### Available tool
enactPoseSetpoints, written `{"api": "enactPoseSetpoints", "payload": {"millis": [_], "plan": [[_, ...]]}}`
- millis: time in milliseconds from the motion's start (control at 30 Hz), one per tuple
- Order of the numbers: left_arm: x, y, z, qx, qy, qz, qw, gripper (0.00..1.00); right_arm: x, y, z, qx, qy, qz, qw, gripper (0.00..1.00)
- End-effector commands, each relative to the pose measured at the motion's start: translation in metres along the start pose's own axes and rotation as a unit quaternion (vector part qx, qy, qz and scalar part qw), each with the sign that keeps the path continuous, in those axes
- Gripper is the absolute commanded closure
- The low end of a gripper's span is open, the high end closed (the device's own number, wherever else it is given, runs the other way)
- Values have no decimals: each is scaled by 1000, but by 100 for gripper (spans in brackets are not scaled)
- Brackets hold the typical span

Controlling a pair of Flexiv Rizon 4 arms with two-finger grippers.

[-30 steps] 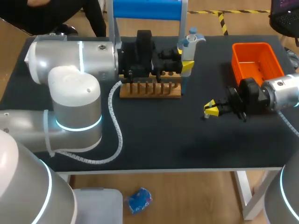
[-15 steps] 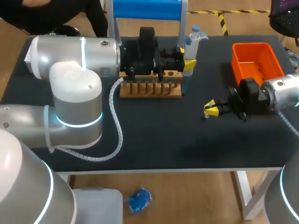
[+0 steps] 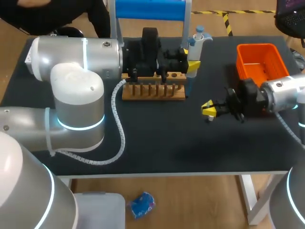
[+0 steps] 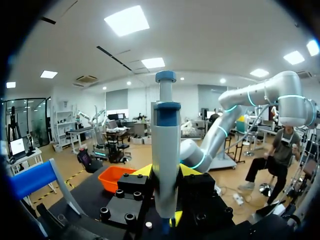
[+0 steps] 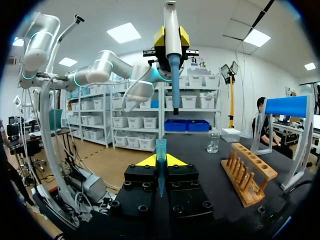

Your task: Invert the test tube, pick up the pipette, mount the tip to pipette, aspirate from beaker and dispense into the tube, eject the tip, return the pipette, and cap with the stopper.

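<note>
My left gripper is beside the wooden rack's right end, shut on the white and blue pipette, which it holds upright. In the left wrist view the pipette stands between the yellow fingertips of that gripper. My right gripper hangs over the table's middle right, pointing towards the left arm. It is shut on a blue pipette tip that stands upright between its fingers. From the right wrist, the pipette hangs ahead and higher, its blue shaft pointing down. A glass beaker stands farther back.
The wooden test tube rack stands at the middle back, with the blue pipette stand behind it. An orange bin sits at the back right, close behind my right arm. The left arm's big links cover the table's left side.
My right gripper has moved a little to the left with the tip, towards the pipette. The left arm shifted slightly a second ago and has since kept still.
</note>
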State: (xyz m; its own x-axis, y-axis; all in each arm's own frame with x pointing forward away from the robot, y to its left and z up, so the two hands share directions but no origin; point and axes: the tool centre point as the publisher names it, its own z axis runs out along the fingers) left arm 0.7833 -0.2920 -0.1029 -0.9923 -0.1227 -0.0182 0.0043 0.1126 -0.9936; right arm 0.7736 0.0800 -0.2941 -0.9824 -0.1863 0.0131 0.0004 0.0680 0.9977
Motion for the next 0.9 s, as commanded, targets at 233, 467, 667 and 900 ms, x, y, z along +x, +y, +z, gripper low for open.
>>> {"api": "enactPoseSetpoints", "payload": {"millis": [233, 467, 667, 900], "plan": [[0, -1, 1, 0, 0, 0, 1000, 100, -17, 6, 36, -8, 20, -7, 1000, 100], [0, -1, 1, 0, 0, 0, 1000, 100, -17, 8, 37, -7, 23, -8, 1000, 100], [0, -1, 1, 0, 0, 0, 1000, 100, -17, 8, 37, -7, 23, -8, 1000, 100], [0, -1, 1, 0, 0, 0, 1000, 100, -22, 4, 46, -11, 32, -6, 999, 100]]}}
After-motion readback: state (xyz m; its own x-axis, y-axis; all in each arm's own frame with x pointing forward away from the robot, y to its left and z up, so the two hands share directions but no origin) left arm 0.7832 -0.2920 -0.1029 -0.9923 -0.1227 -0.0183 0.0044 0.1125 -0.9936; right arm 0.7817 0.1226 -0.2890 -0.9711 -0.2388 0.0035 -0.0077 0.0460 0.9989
